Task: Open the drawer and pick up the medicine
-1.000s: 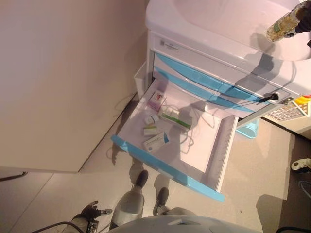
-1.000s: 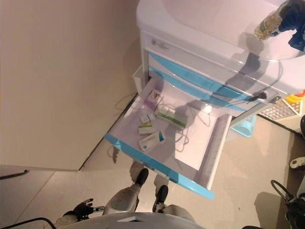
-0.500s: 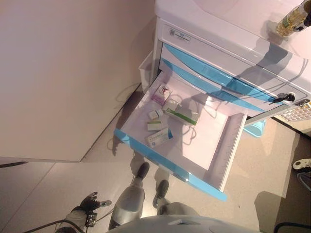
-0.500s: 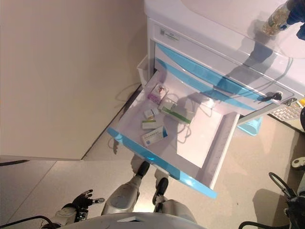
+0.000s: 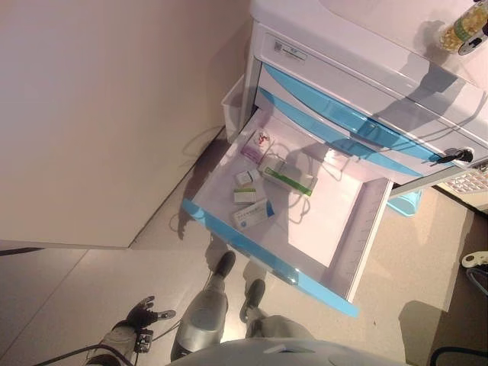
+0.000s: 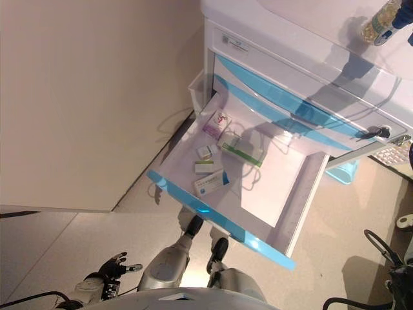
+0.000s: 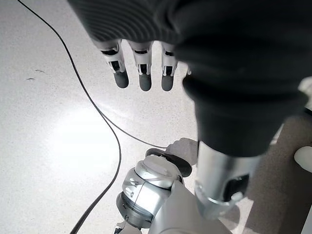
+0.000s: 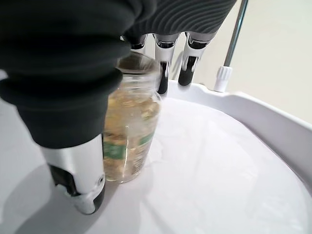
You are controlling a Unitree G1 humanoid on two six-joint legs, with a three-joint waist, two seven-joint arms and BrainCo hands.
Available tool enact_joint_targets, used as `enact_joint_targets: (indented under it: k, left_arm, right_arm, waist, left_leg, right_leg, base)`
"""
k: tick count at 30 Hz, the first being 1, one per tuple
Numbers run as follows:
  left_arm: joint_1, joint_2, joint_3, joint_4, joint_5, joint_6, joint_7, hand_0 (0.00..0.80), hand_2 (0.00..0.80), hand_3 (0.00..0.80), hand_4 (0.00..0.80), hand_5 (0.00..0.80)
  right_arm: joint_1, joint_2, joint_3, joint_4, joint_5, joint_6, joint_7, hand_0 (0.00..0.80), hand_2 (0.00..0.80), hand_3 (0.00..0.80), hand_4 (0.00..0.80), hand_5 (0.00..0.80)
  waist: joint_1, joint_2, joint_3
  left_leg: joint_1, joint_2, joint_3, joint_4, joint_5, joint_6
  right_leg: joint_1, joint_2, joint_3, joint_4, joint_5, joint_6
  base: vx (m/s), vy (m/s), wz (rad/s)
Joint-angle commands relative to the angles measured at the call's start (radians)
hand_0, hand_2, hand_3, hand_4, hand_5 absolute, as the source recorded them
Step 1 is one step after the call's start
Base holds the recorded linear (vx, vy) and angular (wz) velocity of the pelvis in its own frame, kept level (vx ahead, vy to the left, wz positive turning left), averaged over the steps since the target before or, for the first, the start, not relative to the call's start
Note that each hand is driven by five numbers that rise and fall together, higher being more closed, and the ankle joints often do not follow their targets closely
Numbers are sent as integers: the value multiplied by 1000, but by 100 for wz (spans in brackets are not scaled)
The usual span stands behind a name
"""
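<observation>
The lowest blue-fronted drawer (image 5: pixel 268 264) of the white cart (image 5: pixel 358 53) stands pulled out. Several medicine boxes lie in its left half: a white-and-blue box (image 5: pixel 252 215), a green-and-white box (image 5: pixel 288 178) and a pink box (image 5: pixel 257 143). My right hand (image 6: pixel 404 11) is up over the cart's top, open around a clear medicine bottle (image 5: pixel 461 30) of yellow capsules. In the right wrist view the bottle (image 8: pixel 129 131) sits between thumb and fingers (image 8: pixel 187 63) on the white top. My left hand (image 5: pixel 141 316) hangs low beside the floor, fingers (image 7: pixel 141 73) straight, empty.
Two closed blue-fronted drawers (image 5: pixel 343 114) sit above the open one. A beige wall panel (image 5: pixel 99 114) stands to the left. A small white bin (image 5: pixel 232 99) hangs on the cart's side, a key (image 5: pixel 461 156) in its lock. A light blue bin (image 5: pixel 404 202) stands at the right.
The whole picture has shifted, so the camera has moved. The right hand has opened around the bottle on the cart's top. The left hand stays low.
</observation>
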Motion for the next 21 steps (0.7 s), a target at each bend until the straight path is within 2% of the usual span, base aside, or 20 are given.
enact_joint_targets:
  k: [1, 13, 21]
  left_arm:
    - [31, 43, 2, 8, -17, -5, 0, 0, 0, 0, 0, 0]
    - [44, 41, 6, 11, -1, 2, -3, 0, 0, 0, 0, 0]
    - [49, 29, 8, 44, 12, -5, -4, 0, 0, 0, 0, 0]
  right_arm:
    - [-101, -3, 78, -10, 8, -4, -52, 0, 0, 0, 0, 0]
    - [-81, -29, 51, -22, 44, -26, -63, 0, 0, 0, 0, 0]
    - [-86, -34, 21, -50, 106, -104, -191, 0, 0, 0, 0, 0]
  waist:
    - [12, -51, 4]
    - [3, -52, -18]
    - [-5, -51, -46]
  left_leg:
    - [36, -16, 72, 24, -131, 11]
    - [59, -16, 80, 27, -141, 12]
    - [82, -19, 86, 26, -149, 13]
  right_leg:
    - [-29, -39, 23, 59, 18, 41]
    - [-9, -40, 33, 59, 14, 44]
    - [13, -41, 40, 51, 14, 48]
  base:
    - [0, 0, 0]
    - [3, 1, -3]
    - [11, 2, -4]
